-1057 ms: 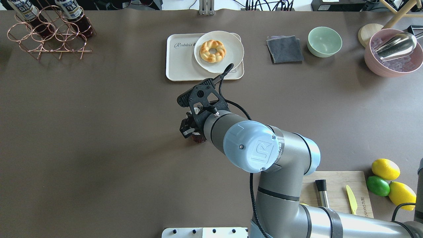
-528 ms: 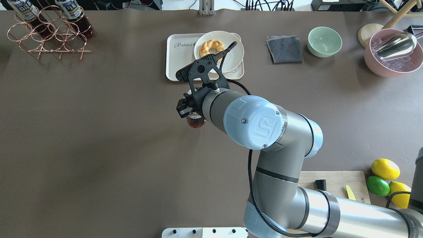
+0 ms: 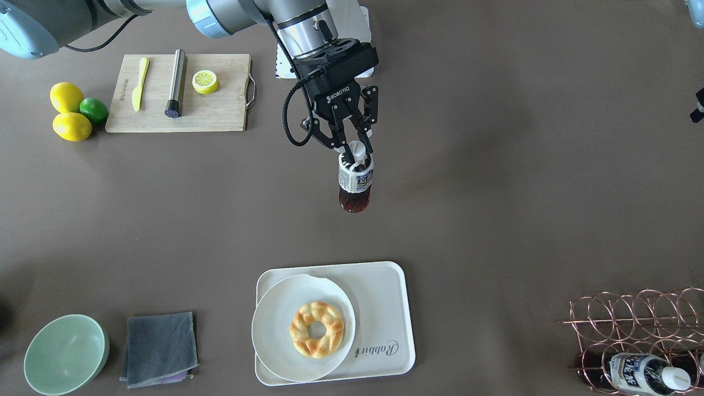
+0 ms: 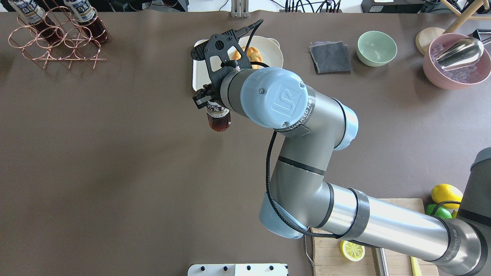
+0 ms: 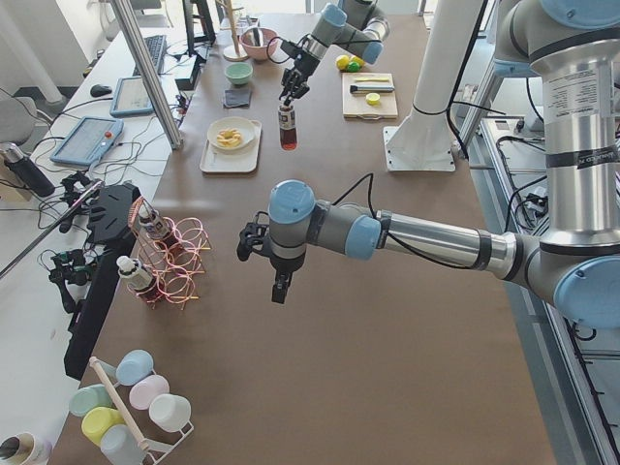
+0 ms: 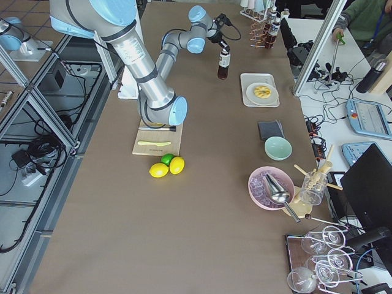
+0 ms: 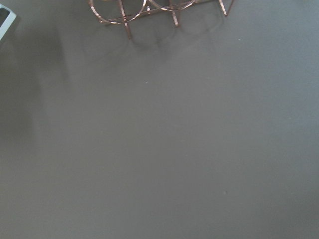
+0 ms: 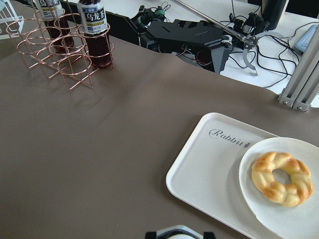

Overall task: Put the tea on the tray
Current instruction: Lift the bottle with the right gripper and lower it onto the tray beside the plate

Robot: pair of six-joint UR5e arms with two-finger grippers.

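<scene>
My right gripper [image 3: 356, 149] is shut on the neck of the tea [image 3: 355, 186], a small bottle of dark reddish-brown liquid with a white cap. It holds the bottle upright above the brown table. From overhead the tea [image 4: 218, 119] hangs just in front of the near left corner of the cream tray [image 4: 196, 73]. The tray [image 3: 385, 308] bears the "Rabbit" script and also shows in the right wrist view [image 8: 209, 169]. The left gripper [image 5: 278, 289] hovers over the table near the copper rack; I cannot tell whether it is open or shut.
A round white plate [image 3: 275, 324] with a twisted bread ring [image 3: 317, 329] fills half the tray. A copper rack [image 4: 57, 42] with more tea bottles [image 4: 82, 13] stands far left. A grey cloth [image 4: 330, 56], a green bowl [image 4: 376, 48] and a cutting board [image 3: 181, 93] lie on the right.
My right arm has carried the tea away from the table's middle towards the tray, and the bottle now hangs higher and close to the tray's near left corner.
</scene>
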